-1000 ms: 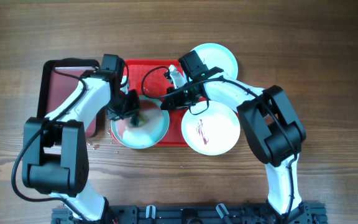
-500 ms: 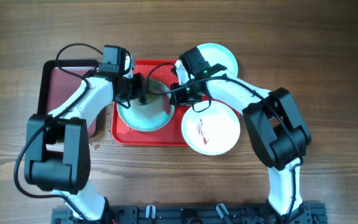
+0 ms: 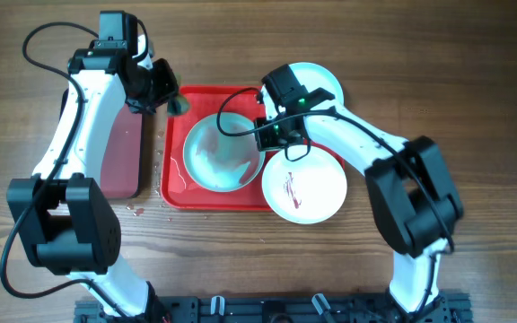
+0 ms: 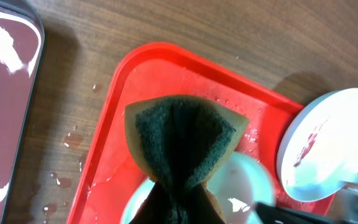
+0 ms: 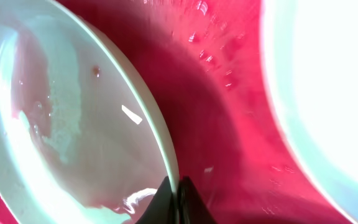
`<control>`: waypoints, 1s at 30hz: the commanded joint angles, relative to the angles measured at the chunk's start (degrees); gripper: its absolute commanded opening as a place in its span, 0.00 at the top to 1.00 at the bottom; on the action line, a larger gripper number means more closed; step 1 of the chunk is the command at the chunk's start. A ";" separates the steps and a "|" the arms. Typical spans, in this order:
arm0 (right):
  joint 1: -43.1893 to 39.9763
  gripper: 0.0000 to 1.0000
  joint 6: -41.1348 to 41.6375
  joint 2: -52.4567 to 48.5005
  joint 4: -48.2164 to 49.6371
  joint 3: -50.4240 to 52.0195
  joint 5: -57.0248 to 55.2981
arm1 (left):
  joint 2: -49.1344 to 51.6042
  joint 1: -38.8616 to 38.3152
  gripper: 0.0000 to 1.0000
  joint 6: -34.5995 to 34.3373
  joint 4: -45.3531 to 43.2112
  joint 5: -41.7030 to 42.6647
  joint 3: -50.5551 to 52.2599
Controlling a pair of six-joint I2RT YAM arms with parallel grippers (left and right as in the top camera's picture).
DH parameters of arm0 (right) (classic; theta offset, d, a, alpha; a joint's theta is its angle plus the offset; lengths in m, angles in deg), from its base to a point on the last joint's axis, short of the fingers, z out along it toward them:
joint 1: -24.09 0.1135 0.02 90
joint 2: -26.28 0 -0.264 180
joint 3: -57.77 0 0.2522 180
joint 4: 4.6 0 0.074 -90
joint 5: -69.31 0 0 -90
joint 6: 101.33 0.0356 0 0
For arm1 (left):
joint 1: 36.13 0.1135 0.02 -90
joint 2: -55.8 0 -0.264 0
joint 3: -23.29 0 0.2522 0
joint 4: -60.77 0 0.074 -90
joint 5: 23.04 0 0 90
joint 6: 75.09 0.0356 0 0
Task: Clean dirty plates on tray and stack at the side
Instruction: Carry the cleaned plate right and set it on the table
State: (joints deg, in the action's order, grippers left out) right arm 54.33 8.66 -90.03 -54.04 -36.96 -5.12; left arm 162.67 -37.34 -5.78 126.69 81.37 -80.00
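3 plates [image 3: 323,193]: 1 on the tray [image 3: 172,190], 2 beside it.

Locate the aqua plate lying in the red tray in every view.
Overhead: the plate sits mid-tray, left of the white plate.
Left wrist: the plate is at bottom centre, blurred, partly behind the sponge.
Right wrist: the plate fills the left half, with the right gripper shut on its rim.
Shared landmark: the red tray.

The plastic tray [image 3: 174,179] is bright red. The round aqua plate [image 3: 223,154] has pink smears, the round white plate [image 3: 317,193] red ones.
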 commanded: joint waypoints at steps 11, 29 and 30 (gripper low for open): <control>10.88 0.95 -3.50 16.46 -5.95 -0.04 -41.77 | 4.48 -0.15 0.96 -0.76 2.58 -0.31 -0.37; 24.50 0.96 -10.16 16.48 -2.67 -0.15 -81.81 | 4.70 -1.14 0.96 -0.76 2.56 -0.35 -0.37; 25.44 0.96 -11.78 16.48 -1.84 -0.15 -84.39 | 4.70 -1.14 0.96 -0.76 2.56 -0.35 -0.37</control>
State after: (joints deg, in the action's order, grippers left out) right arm 77.89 0.90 -74.62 -57.21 -36.91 -78.47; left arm 166.87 -38.26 -5.80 129.23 81.37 -80.00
